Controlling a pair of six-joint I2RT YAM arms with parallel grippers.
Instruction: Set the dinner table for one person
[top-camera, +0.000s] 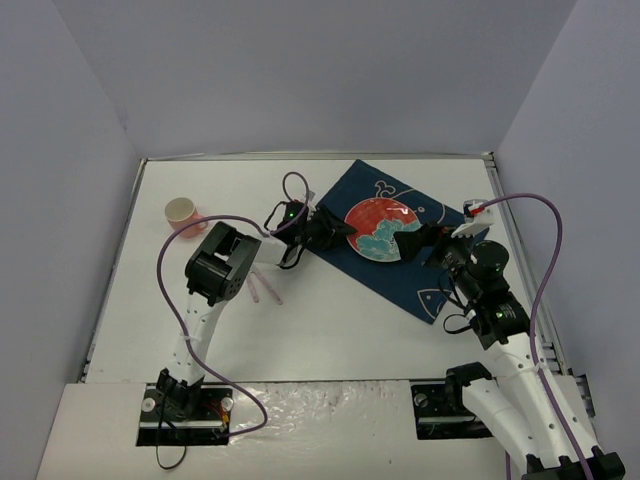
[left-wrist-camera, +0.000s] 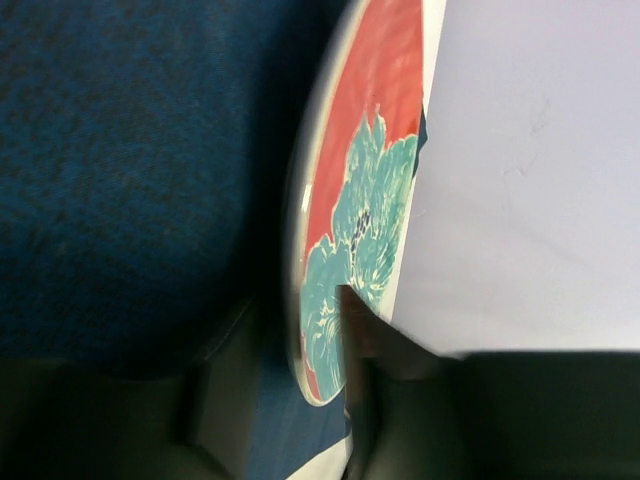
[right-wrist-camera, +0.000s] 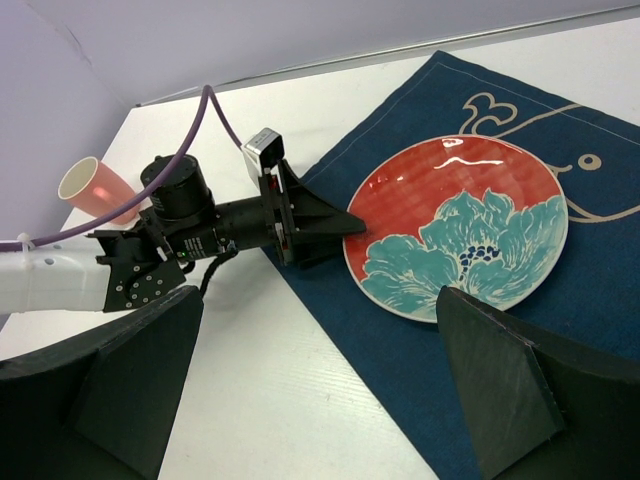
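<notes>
From above, the plain white rectangular dinner table (top-camera: 330, 330) spreads ahead of both arms. Far right on it lies a dark blue fish-print cloth placemat (top-camera: 410, 282) bearing a red-and-teal floral plate (top-camera: 380, 228).

Left wrist view: the left gripper (left-wrist-camera: 300, 335) straddles the plate's rim; I can't tell if it grips.

Right wrist view: the right gripper (right-wrist-camera: 318, 296) gapes wide, high above the plate.

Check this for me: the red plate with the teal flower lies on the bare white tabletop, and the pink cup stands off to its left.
Not quite. The red plate lies on the dark blue placemat, not the bare tabletop; the top external view shows it. The pink cup does stand to its left.
</notes>
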